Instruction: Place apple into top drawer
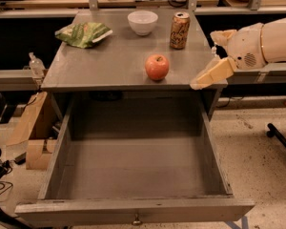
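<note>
Apple (157, 67) near tabletop's (105, 66) front edge; released pincer (206, 59) at right edge; top drawer (86, 208) open below.

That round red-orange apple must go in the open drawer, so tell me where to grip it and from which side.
Probably grip the apple across its widest middle, coming from the right and slightly above. It sits upright, alone near the grey tabletop's front edge; the cream gripper hovers at the right front corner, nothing between them.
</note>
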Tool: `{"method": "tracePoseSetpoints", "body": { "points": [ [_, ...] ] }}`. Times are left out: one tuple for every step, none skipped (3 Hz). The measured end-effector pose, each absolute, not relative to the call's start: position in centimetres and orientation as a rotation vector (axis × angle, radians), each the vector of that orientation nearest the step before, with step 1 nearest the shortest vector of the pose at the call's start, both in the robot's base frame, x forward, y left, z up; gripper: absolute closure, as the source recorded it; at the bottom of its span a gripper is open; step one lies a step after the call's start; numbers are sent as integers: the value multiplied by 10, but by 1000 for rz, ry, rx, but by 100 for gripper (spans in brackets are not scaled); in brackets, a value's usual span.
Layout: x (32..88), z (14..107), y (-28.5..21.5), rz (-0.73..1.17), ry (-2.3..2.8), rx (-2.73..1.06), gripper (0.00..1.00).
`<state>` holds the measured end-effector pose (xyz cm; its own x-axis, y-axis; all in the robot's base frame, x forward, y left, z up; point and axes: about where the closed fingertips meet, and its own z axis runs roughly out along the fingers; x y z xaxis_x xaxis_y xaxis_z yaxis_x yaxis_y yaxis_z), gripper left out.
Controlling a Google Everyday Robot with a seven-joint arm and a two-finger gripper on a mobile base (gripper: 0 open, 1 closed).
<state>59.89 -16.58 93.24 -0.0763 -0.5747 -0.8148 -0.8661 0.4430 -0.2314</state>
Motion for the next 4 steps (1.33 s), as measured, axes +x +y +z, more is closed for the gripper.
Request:
{"method": "tracePoseSetpoints", "body": {
  "points": [
    [599,932,-165,394,1764,-1240,0],
    [623,914,-147,463,1725,-1229,0],
    [660,887,-113,606,1674,-1194,0],
    [685,863,-79,736,1636,-1180,0]
  ]
}}
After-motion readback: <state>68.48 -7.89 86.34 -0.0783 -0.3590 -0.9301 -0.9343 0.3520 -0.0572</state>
